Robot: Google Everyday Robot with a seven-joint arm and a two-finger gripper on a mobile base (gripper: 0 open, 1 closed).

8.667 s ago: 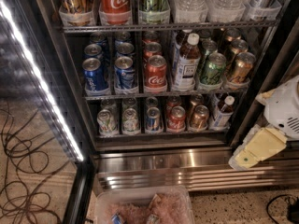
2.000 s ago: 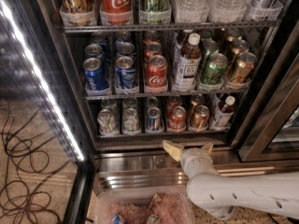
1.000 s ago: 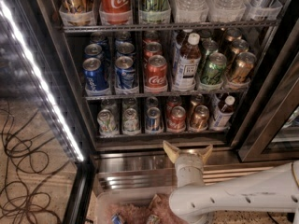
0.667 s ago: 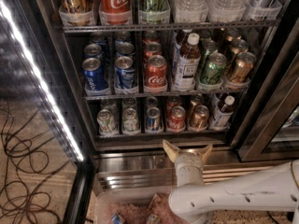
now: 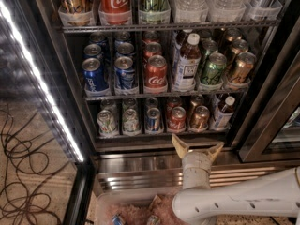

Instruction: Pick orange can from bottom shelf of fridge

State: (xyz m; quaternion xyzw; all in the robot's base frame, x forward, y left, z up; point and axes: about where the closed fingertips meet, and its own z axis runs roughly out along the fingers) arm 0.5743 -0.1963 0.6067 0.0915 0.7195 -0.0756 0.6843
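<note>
The fridge (image 5: 56, 78) stands open with its dark wire racks of drinks. On the bottom shelf (image 5: 159, 135) a row of short cans runs left to right: two silver-green, one blue, one red (image 5: 177, 119), then the orange can (image 5: 200, 117) with its silver top. My gripper (image 5: 197, 147) is open, its two cream fingers spread in a V just below the shelf's front rail, under the red and orange cans. It holds nothing and touches no can. My white arm (image 5: 234, 203) comes in from the lower right.
A small bottle (image 5: 222, 113) stands right of the orange can. The rack above (image 5: 164, 93) holds blue and red cans, a tall bottle and green and gold cans. The glass door's light strip (image 5: 42, 88) runs down the left. A bin (image 5: 136, 210) sits below; cables (image 5: 23, 172) lie on the floor.
The arm swung from the right edge to in front of the fridge base. Over the last second the gripper has moved slightly to the right below the bottom shelf, fingers spread.
</note>
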